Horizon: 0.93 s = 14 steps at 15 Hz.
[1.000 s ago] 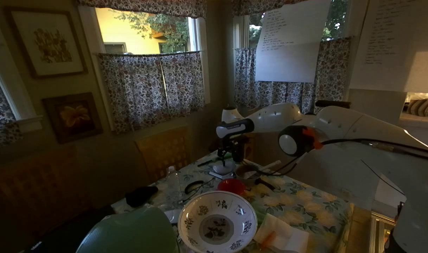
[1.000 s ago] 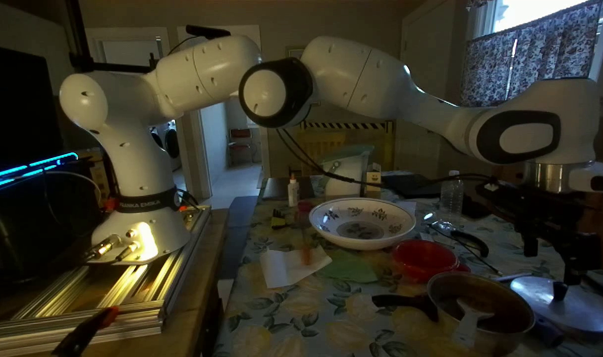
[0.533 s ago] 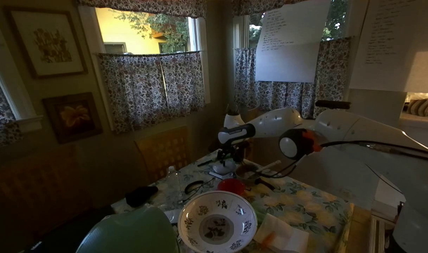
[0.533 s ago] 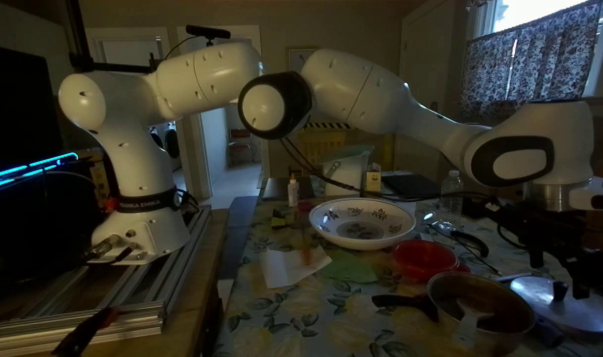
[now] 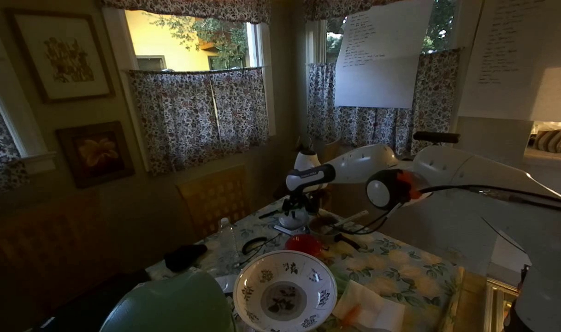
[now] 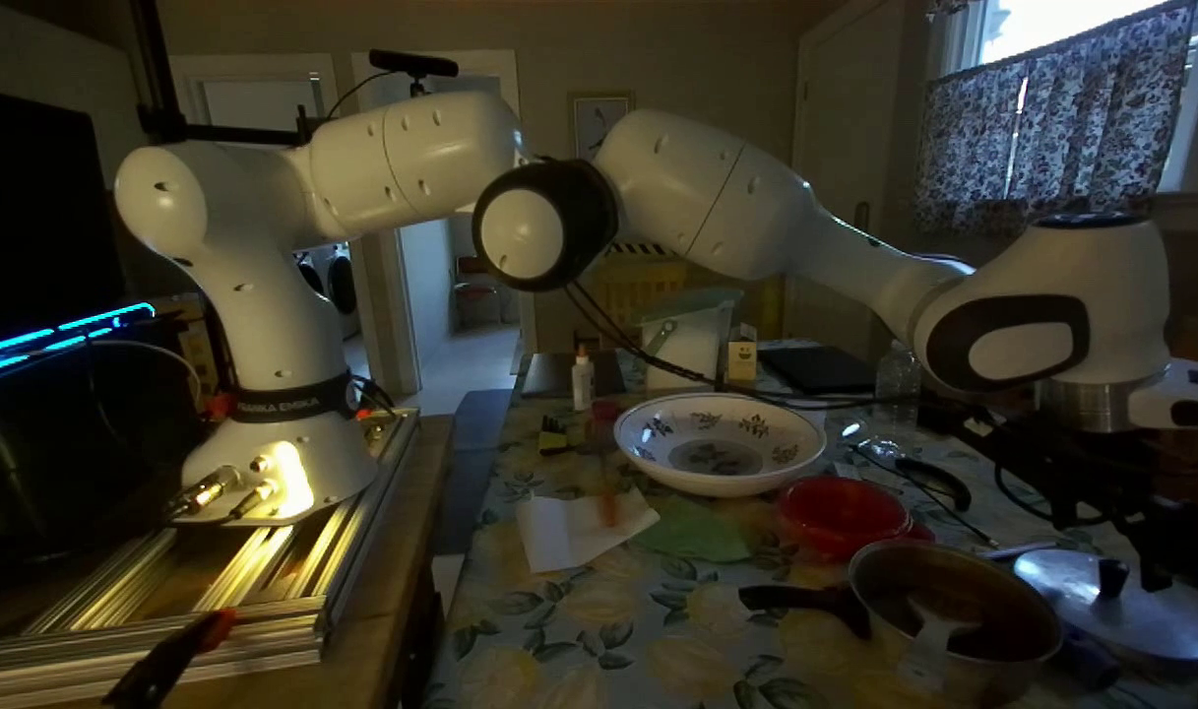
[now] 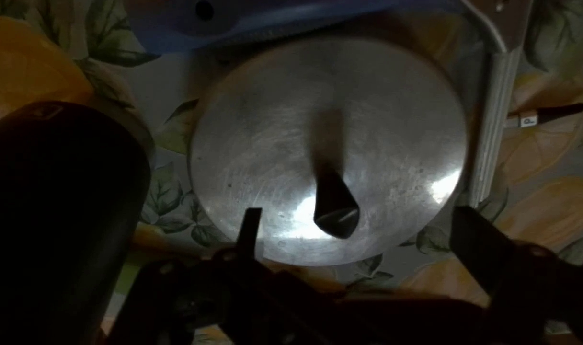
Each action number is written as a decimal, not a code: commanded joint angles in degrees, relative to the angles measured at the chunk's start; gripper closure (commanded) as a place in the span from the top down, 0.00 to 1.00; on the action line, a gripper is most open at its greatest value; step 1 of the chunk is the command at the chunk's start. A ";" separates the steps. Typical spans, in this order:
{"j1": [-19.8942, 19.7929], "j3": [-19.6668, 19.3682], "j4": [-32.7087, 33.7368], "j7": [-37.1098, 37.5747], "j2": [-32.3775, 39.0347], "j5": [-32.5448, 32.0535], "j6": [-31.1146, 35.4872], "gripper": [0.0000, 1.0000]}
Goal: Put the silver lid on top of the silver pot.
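The silver lid (image 7: 392, 143) lies flat on the floral tablecloth, its black knob pointing up. It also shows in both exterior views (image 6: 1150, 615) (image 5: 289, 223). The silver pot (image 6: 1017, 679) stands beside the lid, uncovered, with a black handle and a pale spatula-like utensil in it. It shows in the other exterior picture too (image 5: 321, 235), but is out of the wrist view. My gripper (image 7: 357, 211) is open and empty, its fingers wide apart above the lid's near edge. The knob appears between the fingers, closer to the left one, and untouched. The gripper is dark in both exterior views (image 6: 1112, 547) (image 5: 294, 213).
A blue-handled tool (image 7: 281, 24) with a metal bar (image 7: 492, 129) lies around the lid's edge. A red bowl (image 6: 845, 517) and the big floral bowl (image 6: 722, 478) stand beyond the pot. A clear bottle (image 6: 897, 384) and cables lie near the arm.
My gripper has moved down toward the lid and slightly back toward the robot's base. The lid and the pot have not moved. The fingers stay open.
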 commanded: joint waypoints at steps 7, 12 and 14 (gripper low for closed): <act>-0.72 0.86 2.98 -2.04 3.09 0.41 3.19 0.74; -0.77 0.94 3.08 -2.24 3.42 0.38 3.99 0.39; -0.80 1.04 3.17 -2.48 3.46 0.41 4.49 0.34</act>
